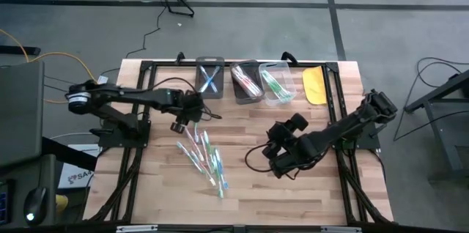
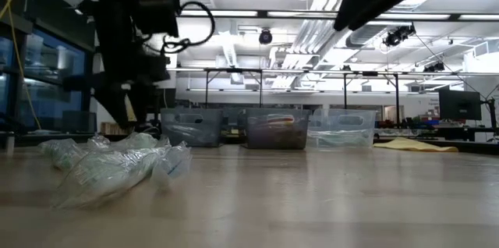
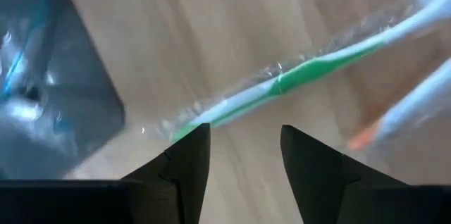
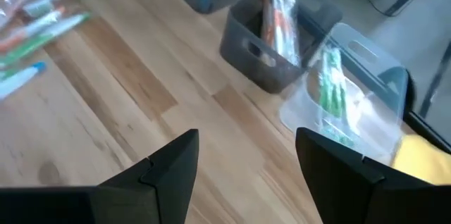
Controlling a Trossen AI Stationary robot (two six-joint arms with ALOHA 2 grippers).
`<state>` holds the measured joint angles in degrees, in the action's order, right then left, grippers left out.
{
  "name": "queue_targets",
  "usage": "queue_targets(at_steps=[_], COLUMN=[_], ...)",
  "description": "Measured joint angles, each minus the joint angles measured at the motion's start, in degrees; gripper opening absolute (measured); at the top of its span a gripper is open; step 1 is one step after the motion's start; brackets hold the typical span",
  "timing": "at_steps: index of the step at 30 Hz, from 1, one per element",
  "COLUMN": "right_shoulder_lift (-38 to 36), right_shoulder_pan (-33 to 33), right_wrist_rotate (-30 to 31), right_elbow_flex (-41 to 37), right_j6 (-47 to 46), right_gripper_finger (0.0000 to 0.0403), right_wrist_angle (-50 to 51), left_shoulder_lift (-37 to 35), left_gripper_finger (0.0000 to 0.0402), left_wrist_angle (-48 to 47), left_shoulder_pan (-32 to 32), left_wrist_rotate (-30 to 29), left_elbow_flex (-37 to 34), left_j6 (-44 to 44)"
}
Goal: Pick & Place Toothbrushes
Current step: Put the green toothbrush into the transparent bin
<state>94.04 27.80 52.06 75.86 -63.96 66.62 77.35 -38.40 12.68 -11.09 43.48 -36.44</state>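
Wooden table (image 1: pixel 308 189) holds unlabelled wrapped toothbrushes (image 1: pixel 205 158); left gripper (image 1: pixel 192 116) jaws spread above one, right gripper (image 1: pixel 275 139) jaws spread, empty.

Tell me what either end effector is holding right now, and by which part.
Nothing is held. The left end effector is open just short of a wrapped green toothbrush on the table. The right end effector is open over bare wood.
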Motion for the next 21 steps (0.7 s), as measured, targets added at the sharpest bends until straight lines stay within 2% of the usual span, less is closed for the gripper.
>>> queue_targets(at_steps=[5,11,14,21], right_shoulder_lift=[-0.4,-0.6,-0.6,-0.5], right_shoulder_pan=[0.2,0.3,0.3,0.3], right_wrist_rotate=[0.1,0.3,0.3,0.3], right_elbow_flex=[0.0,0.0,0.0,0.0], right_j6=[-1.4,-1.1,-1.1,-1.4], right_gripper_finger=[0.0231,0.0231,0.0231,0.0231], right_wrist_angle=[2.2,2.1,2.1,1.7], left_shoulder_lift=[2.4,2.5,3.1,9.8], left_gripper_finger=[0.0183,0.0220,0.0222,0.0211], left_wrist_angle=[1.4,4.4,5.1,6.3], left_shoulder_pan=[0.0,0.0,0.0,0.0], left_wrist_rotate=[-1.7,-2.6,-2.3,-2.1], left_elbow_flex=[0.0,0.0,0.0,0.2], left_j6=[-10.3,-18.6,-21.5,-23.8])
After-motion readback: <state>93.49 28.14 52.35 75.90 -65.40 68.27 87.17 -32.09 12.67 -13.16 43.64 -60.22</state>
